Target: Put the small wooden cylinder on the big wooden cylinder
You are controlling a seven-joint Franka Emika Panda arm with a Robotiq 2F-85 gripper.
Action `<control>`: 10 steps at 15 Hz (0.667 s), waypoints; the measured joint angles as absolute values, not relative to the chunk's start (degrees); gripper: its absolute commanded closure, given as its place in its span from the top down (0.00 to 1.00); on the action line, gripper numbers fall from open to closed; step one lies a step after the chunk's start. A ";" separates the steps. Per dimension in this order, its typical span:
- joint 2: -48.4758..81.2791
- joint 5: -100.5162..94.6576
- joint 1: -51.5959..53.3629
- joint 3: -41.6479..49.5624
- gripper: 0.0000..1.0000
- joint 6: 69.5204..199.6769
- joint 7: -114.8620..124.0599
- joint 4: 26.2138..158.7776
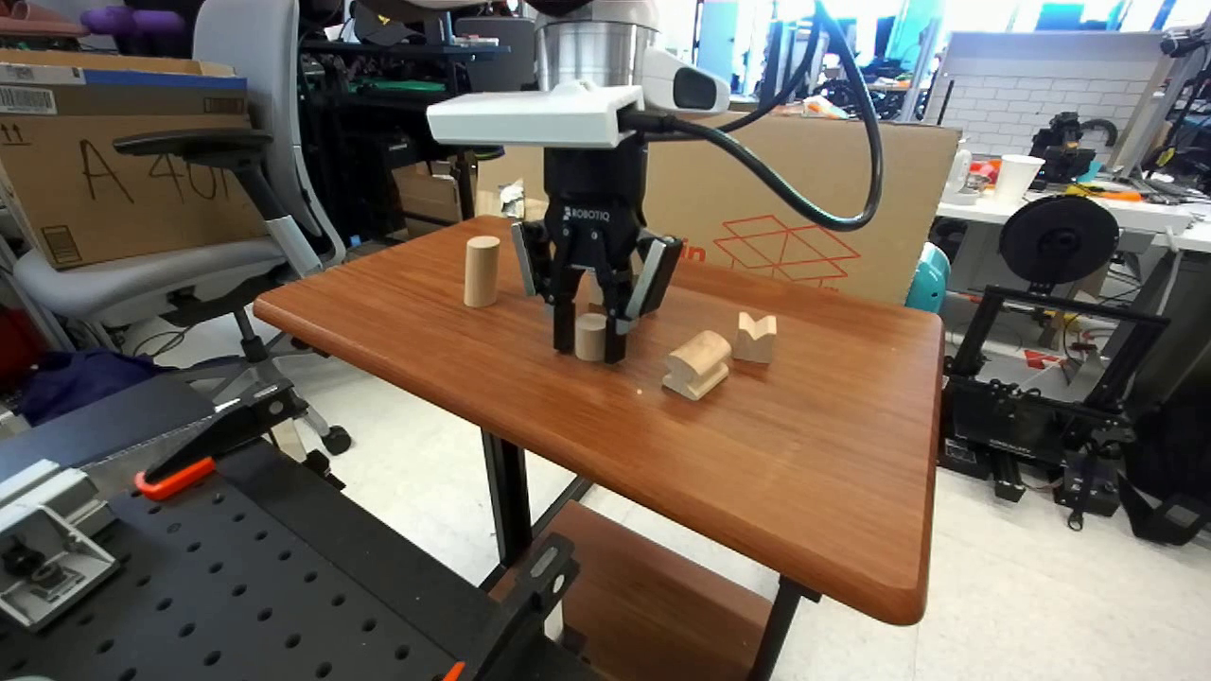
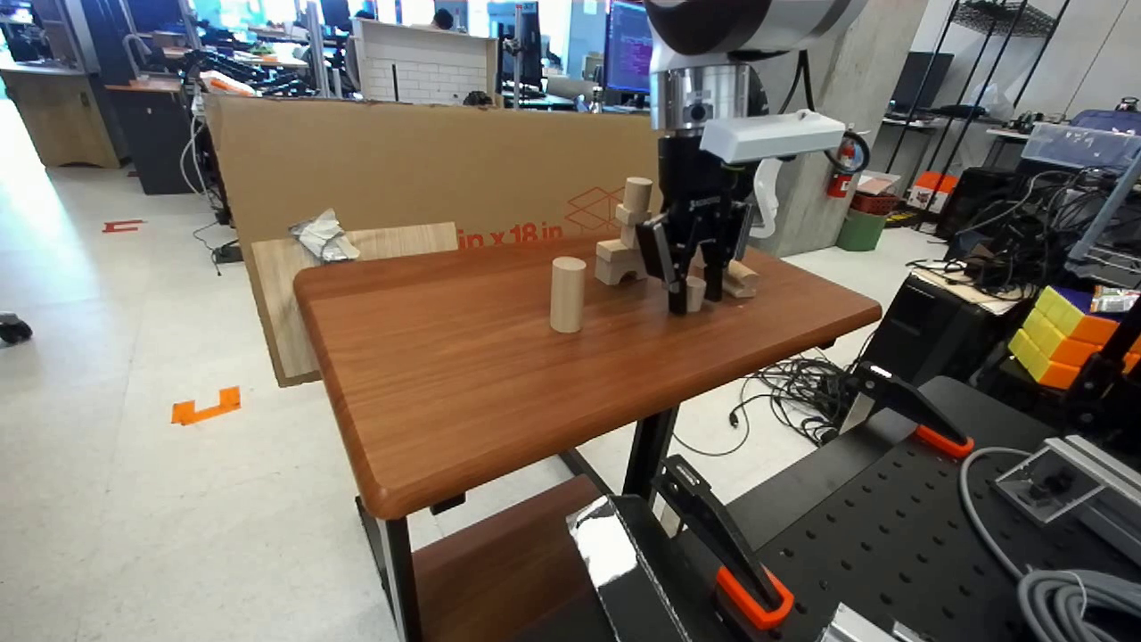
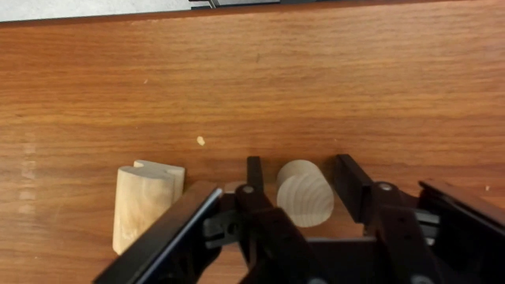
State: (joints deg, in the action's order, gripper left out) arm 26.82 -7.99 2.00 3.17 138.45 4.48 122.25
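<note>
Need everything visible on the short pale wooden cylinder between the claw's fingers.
The short, pale, unpainted wooden cylinder has curved grain on its flat top. It stands upright on the brown wood-look table, between the fingers of the open black claw. The wrist view shows gaps on both sides: only the table appears to touch it. Its underside is hidden.

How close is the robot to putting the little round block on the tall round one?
Done: the open jaws stand on either side of the small wooden cylinder. In hand: the grasp, but the wrist view shows gaps, so nothing looks gripped yet. Left: grip it, lift it and set it on the big wooden cylinder, whose top is bare.
</note>
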 measured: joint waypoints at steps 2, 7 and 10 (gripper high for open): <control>26.66 -7.99 2.08 3.12 0.08 138.45 4.45 122.26; 24.24 -8.21 2.50 2.98 0.08 138.37 4.37 124.63; 19.95 -8.45 3.44 2.36 0.08 138.31 4.54 128.31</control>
State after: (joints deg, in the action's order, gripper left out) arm 19.95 -8.45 3.44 2.36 138.31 4.54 128.31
